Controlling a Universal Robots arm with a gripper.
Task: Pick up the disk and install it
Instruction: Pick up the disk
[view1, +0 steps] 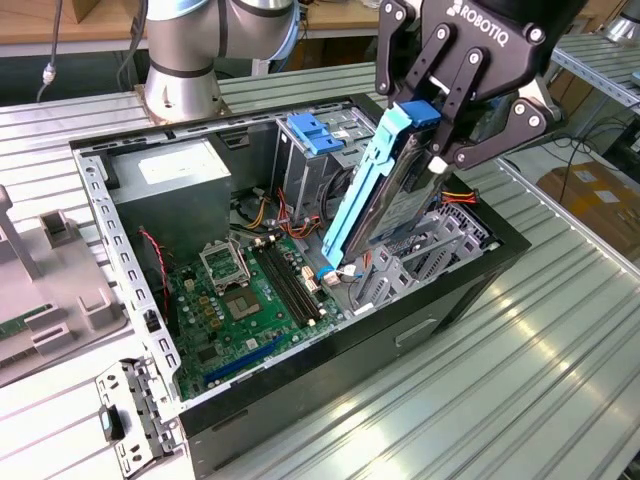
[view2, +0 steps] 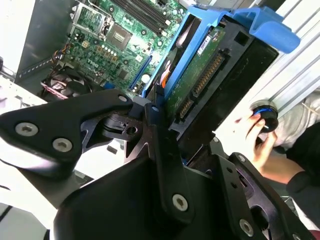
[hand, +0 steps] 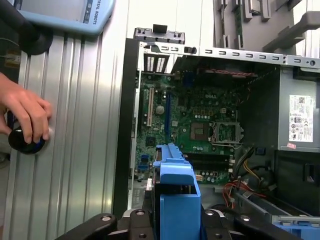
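The disk (view1: 392, 195), grey metal between light-blue side rails, hangs steeply tilted over the open computer case (view1: 110, 215). Its lower end is still above the case's opening, over the space between the motherboard (view1: 245, 300) and the metal drive bay (view1: 440, 255). My black gripper (view1: 425, 125) is shut on the disk's upper end. In the second wrist view the disk's green circuit side (view2: 200, 75) faces the camera, with a black finger (view2: 152, 125) pressed against its edge. The first wrist view has the disk's blue rail (hand: 175, 192) between the gripper (hand: 177, 222) links, above the motherboard (hand: 195, 125).
A grey power supply (view1: 170, 190) fills the case's back corner. A blue bracket (view1: 315, 130) sits on the drive cage behind the disk. Loose cables (view1: 265, 215) lie between them. A person's hand (hand: 25, 117) holds a black knob on the ribbed table beside the case.
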